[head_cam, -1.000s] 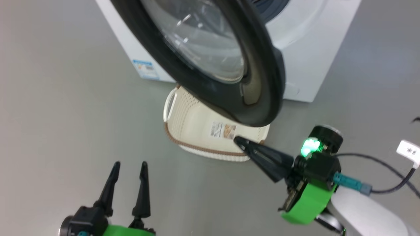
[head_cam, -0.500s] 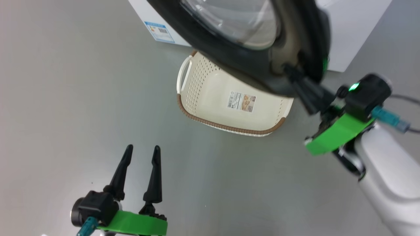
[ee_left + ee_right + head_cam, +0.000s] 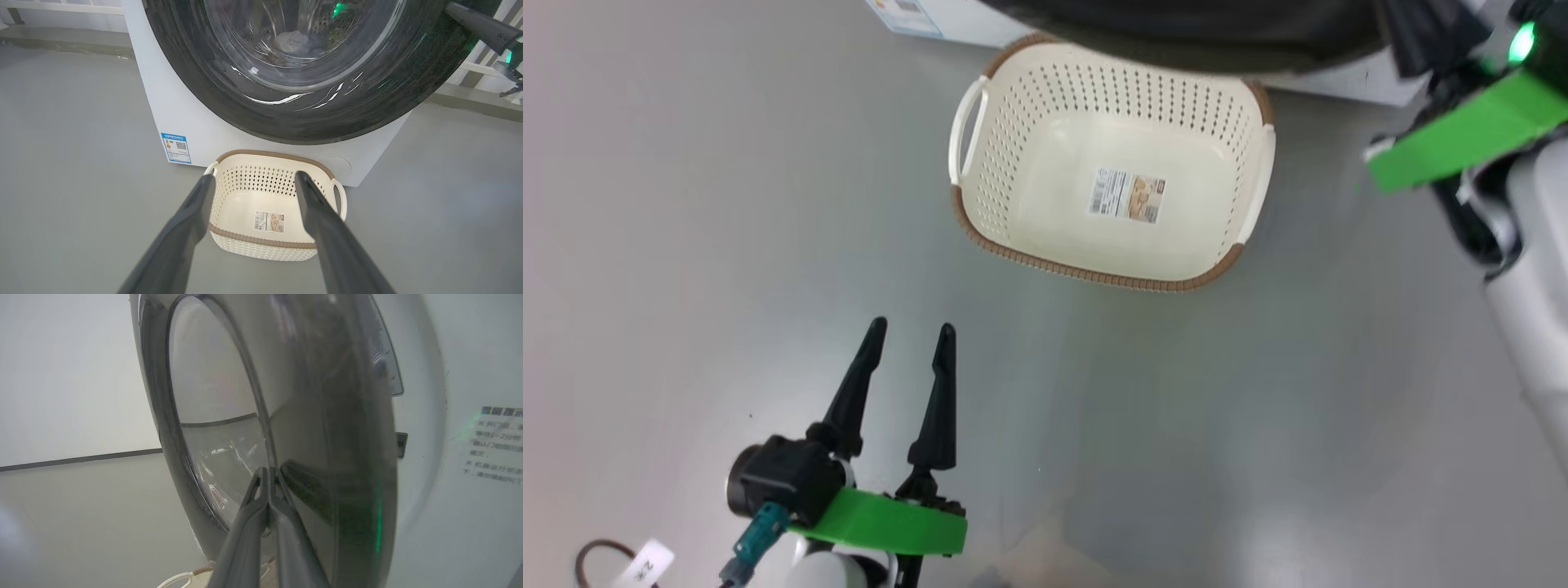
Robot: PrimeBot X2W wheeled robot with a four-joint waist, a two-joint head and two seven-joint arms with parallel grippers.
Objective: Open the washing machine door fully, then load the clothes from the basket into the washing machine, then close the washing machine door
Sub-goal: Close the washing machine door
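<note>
The door [image 3: 286,118] stands partly open. In the left wrist view its black rim and glass [image 3: 294,61] face the camera. In the right wrist view it stands out from the white front, so it is not latched. Through the glass a pale bundle, apparently the clothes [image 3: 292,41], lies inside the drum; its colours cannot be made out.

The right gripper [image 3: 268,470] is closed, its two fingers pressed together with nothing between them. Its tips lie over the door's rim just beside the glass; whether they touch it cannot be told. In the left wrist view this gripper reaches in at the door's upper right edge, and in the head view it sits in the top right corner next to the door.

The basket [image 3: 1094,280] sits upright on the grey floor [image 3: 1258,408] just in front of the washer and below the door. Its bare bottom shows a sticker [image 3: 1127,196], and white handles [image 3: 968,131] are at its two short sides. A blue label [image 3: 176,148] is on the washer's lower front corner, left of the basket in the left wrist view.

The left gripper [image 3: 912,327] hangs over the floor, apart from the basket. Its fingers are spread wide, hold nothing and point toward the basket.
</note>
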